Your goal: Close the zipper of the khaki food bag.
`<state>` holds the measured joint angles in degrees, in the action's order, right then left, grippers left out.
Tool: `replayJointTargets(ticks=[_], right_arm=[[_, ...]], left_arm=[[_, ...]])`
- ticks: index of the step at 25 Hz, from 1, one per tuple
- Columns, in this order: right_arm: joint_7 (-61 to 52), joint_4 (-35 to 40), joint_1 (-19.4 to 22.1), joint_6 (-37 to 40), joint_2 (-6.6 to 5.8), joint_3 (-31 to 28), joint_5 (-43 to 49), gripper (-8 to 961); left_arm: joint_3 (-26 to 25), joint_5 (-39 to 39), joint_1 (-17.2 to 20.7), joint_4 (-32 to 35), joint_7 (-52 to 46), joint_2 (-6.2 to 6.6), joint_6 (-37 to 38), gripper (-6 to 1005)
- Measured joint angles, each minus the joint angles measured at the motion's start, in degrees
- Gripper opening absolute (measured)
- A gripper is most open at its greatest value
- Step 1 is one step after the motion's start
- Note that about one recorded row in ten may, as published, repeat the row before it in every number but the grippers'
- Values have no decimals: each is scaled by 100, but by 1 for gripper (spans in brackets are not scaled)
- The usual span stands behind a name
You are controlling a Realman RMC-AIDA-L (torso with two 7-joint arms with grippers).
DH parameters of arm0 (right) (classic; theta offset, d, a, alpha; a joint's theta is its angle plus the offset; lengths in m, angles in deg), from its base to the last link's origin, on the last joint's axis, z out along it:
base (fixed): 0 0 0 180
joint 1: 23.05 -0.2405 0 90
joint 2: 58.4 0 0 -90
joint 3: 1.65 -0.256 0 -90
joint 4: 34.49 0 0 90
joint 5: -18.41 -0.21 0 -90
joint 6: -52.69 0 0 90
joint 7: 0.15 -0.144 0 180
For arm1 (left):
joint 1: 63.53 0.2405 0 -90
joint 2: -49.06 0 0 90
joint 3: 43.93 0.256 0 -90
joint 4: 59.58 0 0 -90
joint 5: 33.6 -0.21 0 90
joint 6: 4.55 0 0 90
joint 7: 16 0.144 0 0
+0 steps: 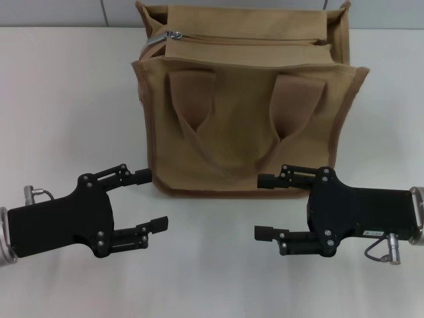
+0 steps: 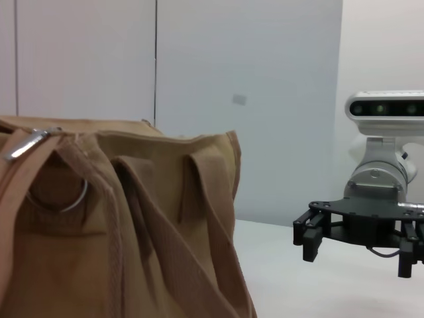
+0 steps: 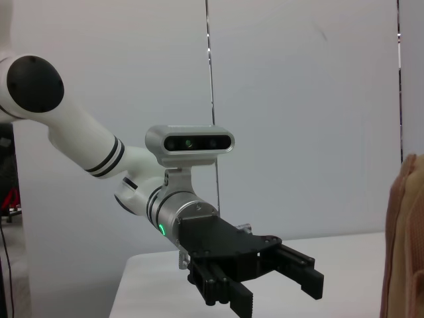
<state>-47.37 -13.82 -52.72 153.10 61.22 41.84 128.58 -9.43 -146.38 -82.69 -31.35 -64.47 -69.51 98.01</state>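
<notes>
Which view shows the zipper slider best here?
The head view: the silver zipper slider sits at the left end of the zipper line on top of the khaki food bag, unobstructed. The left wrist view shows only its metal pull at the bag's corner. The right wrist view shows just a bag edge, no slider.

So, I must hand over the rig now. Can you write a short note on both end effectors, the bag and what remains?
Left end effector: open, empty, low over the table in front of the bag's left corner.
Right end effector: open, empty, in front of the bag's right side.
Khaki food bag: upright on the white table, handles facing the robot.
Zipper: slider sits at the top's left end.
Done: nothing gripped yet. Left: grasp the pull tab, steady the bag, close the zipper.
</notes>
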Motion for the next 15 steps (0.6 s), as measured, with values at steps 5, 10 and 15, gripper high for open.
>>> replayJointTargets(ticks=[5,10,15], right_arm=[[5,-2,-33,-5,4,-8,-4,748],[5,-2,-32,-4,10,-7,-4,748],[5,-5,2,-8,10,-7,-20,747]], left_arm=[[-5,18,-18,29,23,0,0,797],[-11,91,-21,12,118,-5,-90,792],[-310,504,117,-42,284,-7,-480,788]])
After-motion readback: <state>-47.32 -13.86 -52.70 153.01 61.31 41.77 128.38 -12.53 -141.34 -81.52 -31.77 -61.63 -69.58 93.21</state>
